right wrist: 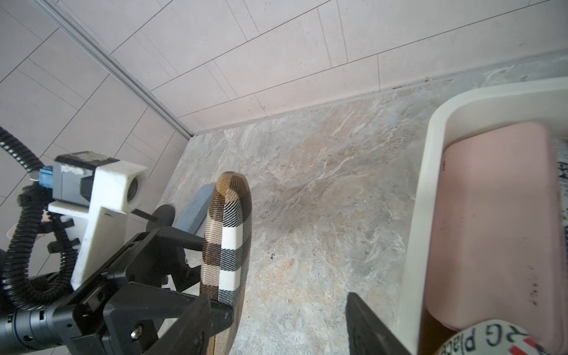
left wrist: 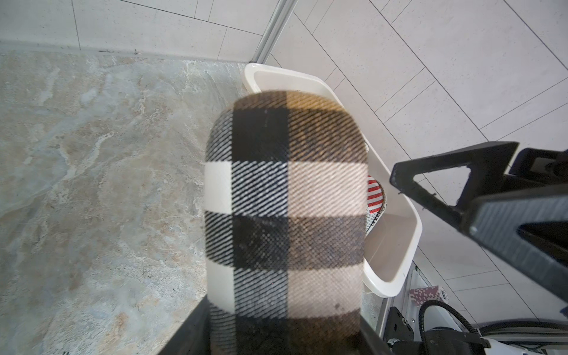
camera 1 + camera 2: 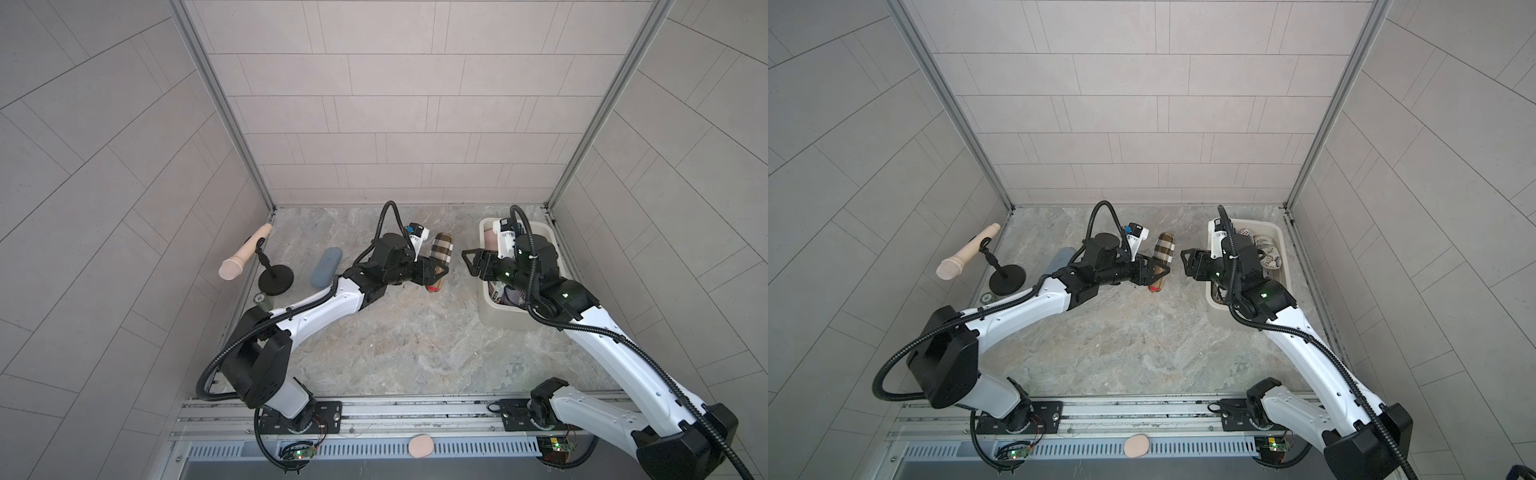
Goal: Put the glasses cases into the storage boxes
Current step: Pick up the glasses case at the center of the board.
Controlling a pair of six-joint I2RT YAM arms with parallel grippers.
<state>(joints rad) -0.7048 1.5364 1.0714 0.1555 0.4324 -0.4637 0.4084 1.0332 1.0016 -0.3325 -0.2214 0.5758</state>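
our left gripper [image 3: 434,272] is clamping a plaid glasses case [image 3: 442,247] near its lower end, holding it up just beside the cream tub [image 3: 492,320]. our right gripper [image 3: 469,262] is hanging at the tub's rim, jaws spread and empty, facing the case. a blue case [image 3: 326,267] is lying well away from the tub. we are judging the plaid shell stiff, light and fabric-covered, best gripped across its narrow width.

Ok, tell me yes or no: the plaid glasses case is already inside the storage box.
No, the plaid glasses case sits in the left gripper over the tabletop, outside the storage box.
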